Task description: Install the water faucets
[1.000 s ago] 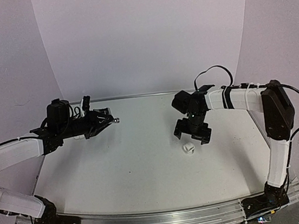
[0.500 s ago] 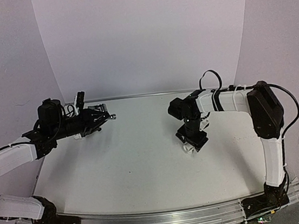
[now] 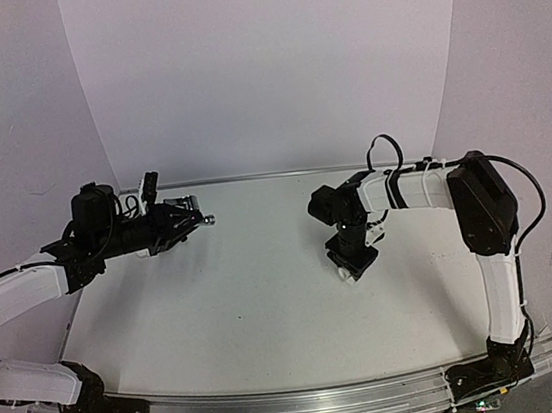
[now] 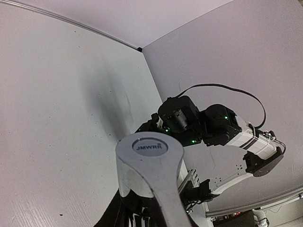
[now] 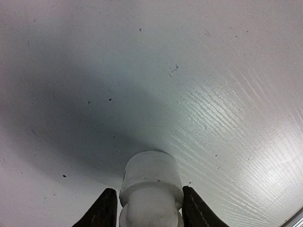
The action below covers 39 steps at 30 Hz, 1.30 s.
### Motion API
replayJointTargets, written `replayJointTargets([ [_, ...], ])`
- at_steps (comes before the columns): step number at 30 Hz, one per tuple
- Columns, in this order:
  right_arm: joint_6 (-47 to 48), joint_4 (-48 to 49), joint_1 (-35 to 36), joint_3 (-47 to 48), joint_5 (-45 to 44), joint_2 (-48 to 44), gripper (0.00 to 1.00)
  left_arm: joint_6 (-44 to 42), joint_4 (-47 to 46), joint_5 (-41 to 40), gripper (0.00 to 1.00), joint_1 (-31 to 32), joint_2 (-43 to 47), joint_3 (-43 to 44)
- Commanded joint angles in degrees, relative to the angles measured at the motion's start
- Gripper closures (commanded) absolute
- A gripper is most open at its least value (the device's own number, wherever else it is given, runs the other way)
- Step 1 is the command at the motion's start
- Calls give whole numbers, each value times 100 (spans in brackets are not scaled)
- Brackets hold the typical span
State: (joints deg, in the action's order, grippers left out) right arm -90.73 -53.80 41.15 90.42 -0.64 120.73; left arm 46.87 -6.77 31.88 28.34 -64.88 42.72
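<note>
Counting what showed: one silver faucet (image 4: 149,163), two white fittings (image 5: 150,182), two arms. The left arm (image 3: 24,288) reached out roughly level over the far left of the desk (image 3: 237,302), wrist pointed toward the middle. The left jaws were closed tight on the silver faucet, held above the desk with its flat lever handle, stamped JMWRR, sticking out ahead of them. The right arm (image 3: 492,240) folded over at the elbow and aimed its wrist steeply down at the desk, right of centre. The right jaws stood partly apart, one finger (image 5: 102,210) on each side of a white fitting on the desk — very close against it, but whether they pressed it could not be told.
</note>
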Motion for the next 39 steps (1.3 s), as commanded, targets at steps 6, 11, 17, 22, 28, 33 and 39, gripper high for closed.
replayJointTargets([
  [6,782,207,8,-293,-540,-453,95,13,-117,98,100,-4,237,61],
  [11,3171,1118,2,-558,-1161,-1273,100,65,-115,249,100,-4,243,141],
  [17,7166,4114,1,-1721,255,-2821,100,159,-115,813,100,-18,158,429],
  [22,9615,4922,2,-1640,2695,-3199,100,422,-115,1464,100,-30,58,816],
  [28,10818,5472,8,-1111,4743,-3020,100,994,-118,1973,100,-21,27,1375],
  [33,11369,6495,13,-1077,5953,-3036,100,1369,-115,2116,100,-21,174,1681],
  [39,12003,7721,93,-1162,6665,-2939,100,1906,-129,2198,100,-9,240,1887],
])
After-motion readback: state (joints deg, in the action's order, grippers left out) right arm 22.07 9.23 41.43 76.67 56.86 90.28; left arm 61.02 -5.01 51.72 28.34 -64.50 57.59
